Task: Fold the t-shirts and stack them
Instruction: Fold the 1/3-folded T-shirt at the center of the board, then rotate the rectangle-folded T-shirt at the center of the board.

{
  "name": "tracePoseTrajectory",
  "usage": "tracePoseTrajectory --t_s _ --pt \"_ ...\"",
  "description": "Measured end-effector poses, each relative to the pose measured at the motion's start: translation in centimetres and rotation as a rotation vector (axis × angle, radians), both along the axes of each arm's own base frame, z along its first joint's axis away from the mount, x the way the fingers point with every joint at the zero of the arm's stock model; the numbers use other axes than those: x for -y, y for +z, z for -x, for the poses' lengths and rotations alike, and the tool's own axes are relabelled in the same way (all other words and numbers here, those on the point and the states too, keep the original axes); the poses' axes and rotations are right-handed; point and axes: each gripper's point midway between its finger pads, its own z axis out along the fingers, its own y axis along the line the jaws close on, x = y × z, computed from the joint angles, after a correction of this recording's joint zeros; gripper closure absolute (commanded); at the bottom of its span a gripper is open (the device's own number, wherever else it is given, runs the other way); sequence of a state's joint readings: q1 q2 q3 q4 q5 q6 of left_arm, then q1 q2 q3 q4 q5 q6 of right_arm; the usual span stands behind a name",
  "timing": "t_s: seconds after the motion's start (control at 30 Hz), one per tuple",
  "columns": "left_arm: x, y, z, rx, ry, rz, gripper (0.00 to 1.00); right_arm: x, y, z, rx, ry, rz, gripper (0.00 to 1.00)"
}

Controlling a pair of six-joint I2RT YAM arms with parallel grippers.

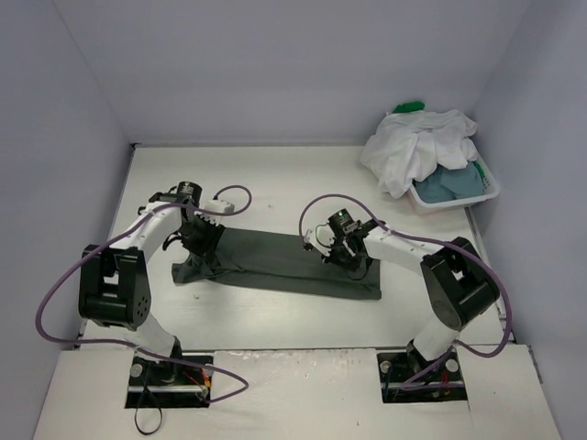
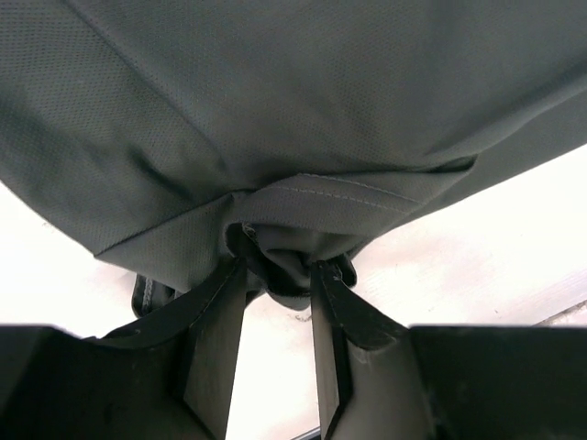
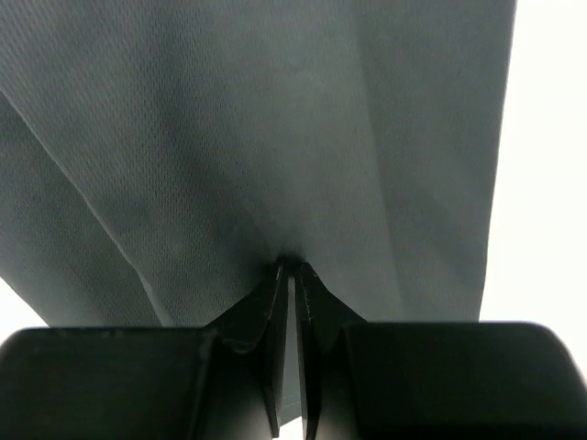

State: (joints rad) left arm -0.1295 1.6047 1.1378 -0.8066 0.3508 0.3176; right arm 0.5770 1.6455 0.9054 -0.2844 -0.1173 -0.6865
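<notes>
Dark grey t-shirt point(image 1: 284, 264) lies mid-table point(image 1: 275, 183) as a long, narrow folded strip running from about 9 o'clock to 4 o'clock in the top view.

Left gripper point(image 1: 197, 240) sits at the strip's 9 o'clock end. In the wrist view, the left gripper point(image 2: 280, 266) pinches a bunched wad of hem between its fingers point(image 2: 215, 312), and the rest of the cloth spreads away toward 12 o'clock.

Right gripper point(image 1: 341, 252) sits on the strip's 3 o'clock half, near its far edge. In its wrist view, the right gripper point(image 3: 293, 268) has its jaws pressed together on a thin fold of the grey fabric, which fans out toward 12 o'clock.

Basket point(image 1: 484, 194) stands at the table's 2 o'clock corner, well apart from both grippers. A white t-shirt point(image 1: 413, 147) is heaped over its rim, a blue-grey t-shirt point(image 1: 454, 181) lies inside, and a scrap of green t-shirt point(image 1: 408, 107) shows at the heap's 12 o'clock edge.
</notes>
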Motion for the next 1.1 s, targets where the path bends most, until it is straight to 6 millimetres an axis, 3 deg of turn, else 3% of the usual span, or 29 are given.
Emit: tracePoseTrajectory --t_s 0.47,0.67,0.9,1.1 --pt "0.3 -4.6 -1.6 -0.115 0.042 -0.013 0.78 -1.5 -0.2 0.6 0.051 0.048 -0.039 0.99" --pt "0.8 -4.4 -4.8 -0.089 0.066 -0.004 0.79 -2.9 -0.3 1.6 0.054 0.099 -0.042 1.00" --pt "0.9 -4.3 -6.7 -0.076 0.070 -0.009 0.79 -5.6 -0.3 3.0 0.071 0.197 -0.035 1.00" --pt "0.8 -4.1 -10.9 -0.026 0.080 -0.040 0.78 -8.3 -0.3 5.2 0.060 0.309 0.012 1.00"
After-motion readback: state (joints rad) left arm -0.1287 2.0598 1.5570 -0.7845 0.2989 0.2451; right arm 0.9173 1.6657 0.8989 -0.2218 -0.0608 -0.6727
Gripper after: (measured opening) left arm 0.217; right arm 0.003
